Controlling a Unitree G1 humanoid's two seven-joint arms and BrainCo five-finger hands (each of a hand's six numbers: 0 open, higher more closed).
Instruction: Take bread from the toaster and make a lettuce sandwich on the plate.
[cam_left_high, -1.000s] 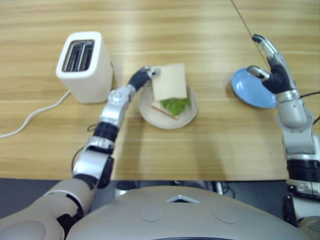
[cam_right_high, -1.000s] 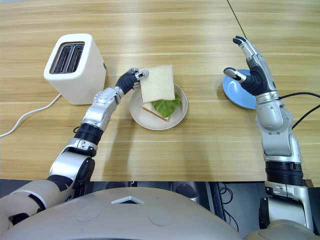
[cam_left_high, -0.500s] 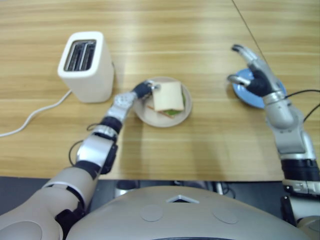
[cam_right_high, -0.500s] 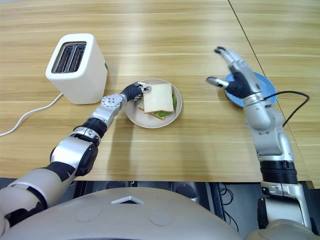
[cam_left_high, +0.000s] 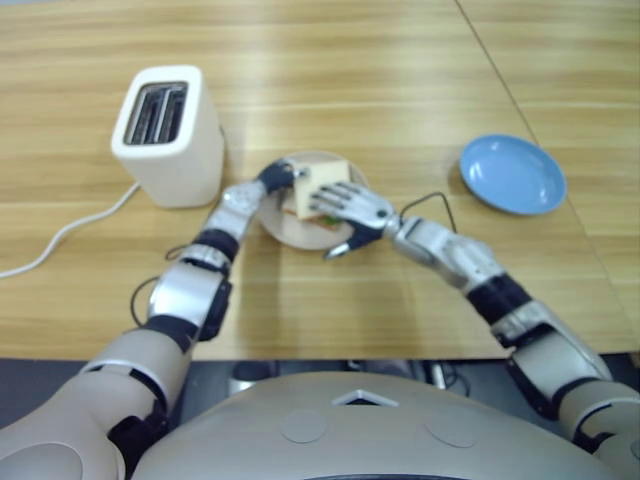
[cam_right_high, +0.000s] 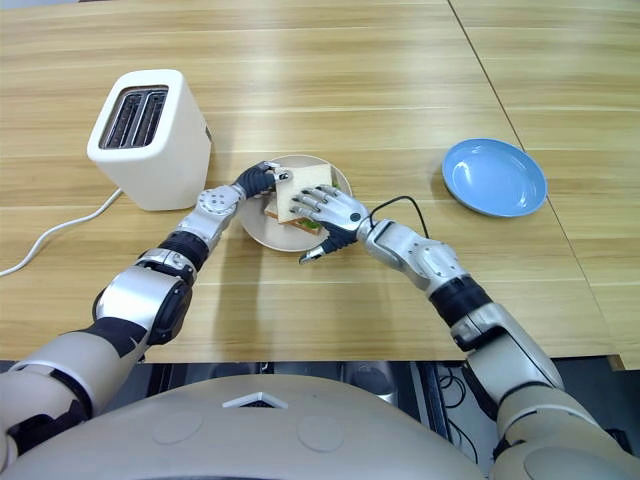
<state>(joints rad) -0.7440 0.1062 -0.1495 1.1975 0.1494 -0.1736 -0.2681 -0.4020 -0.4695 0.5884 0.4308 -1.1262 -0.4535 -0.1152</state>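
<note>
Wood bench (cam_right_high: 350, 60). White toaster (cam_right_high: 150, 130) at left, slots up, its cord (cam_right_high: 50, 245) trailing off left. Blue plate (cam_right_high: 494, 177) well apart at right. Beige plate (cam_right_high: 256, 232) just right of the toaster carries the sandwich; top bread slice (cam_right_high: 298, 190) sits tilted. Left hand (cam_right_high: 253, 181) pinches the slice's left edge. Right hand (cam_right_high: 336, 210) lies on top, fingers spread and grasping nothing, covering the sandwich's right side.

No readable writing

The toaster (cam_right_high: 148, 135), the blue plate (cam_right_high: 495, 177) and the wooden table (cam_right_high: 330, 60) carry no lettering, label, number or sign that can be made out.
</note>
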